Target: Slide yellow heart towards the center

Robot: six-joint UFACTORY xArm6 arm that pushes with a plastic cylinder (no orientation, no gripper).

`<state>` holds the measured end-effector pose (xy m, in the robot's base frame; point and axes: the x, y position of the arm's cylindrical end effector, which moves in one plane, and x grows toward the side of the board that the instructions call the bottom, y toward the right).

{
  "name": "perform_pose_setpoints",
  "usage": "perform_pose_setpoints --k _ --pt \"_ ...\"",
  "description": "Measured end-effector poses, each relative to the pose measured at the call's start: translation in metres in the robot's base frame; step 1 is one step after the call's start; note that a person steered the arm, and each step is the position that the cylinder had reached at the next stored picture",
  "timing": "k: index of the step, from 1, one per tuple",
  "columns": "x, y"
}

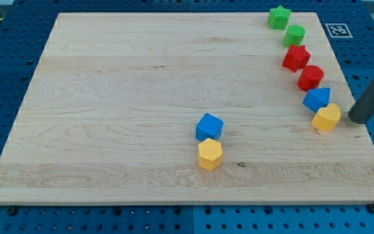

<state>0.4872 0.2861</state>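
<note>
Rod tip sitting just right of the yellow heart at the table's right edge.

My tip [356, 119] is standing just beside the yellow heart [326, 117], on the view's right of it; contact cannot be confirmed. There is no gripper fitted, only a bare rod holding nothing. The heart is lying touching the blue block [317, 99], at the bottom of a curved row with two red blocks [296, 58] [310, 77] and two green blocks [279, 17] [295, 35]. A blue cube [209, 126] and yellow hexagon [210, 154] are resting together near the middle of the table [109, 97].

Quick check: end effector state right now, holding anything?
No gripper, just a rod: my tip holds nothing and sits just to the view's right of the yellow heart, not clearly touching it.
</note>
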Motion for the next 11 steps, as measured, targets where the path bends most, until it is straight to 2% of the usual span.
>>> perform_pose_setpoints --k 3,5,7,11 --pt "0.0 -0.055" --pt "0.035 -0.071" --pt "0.012 -0.081" --pt "0.01 -0.166"
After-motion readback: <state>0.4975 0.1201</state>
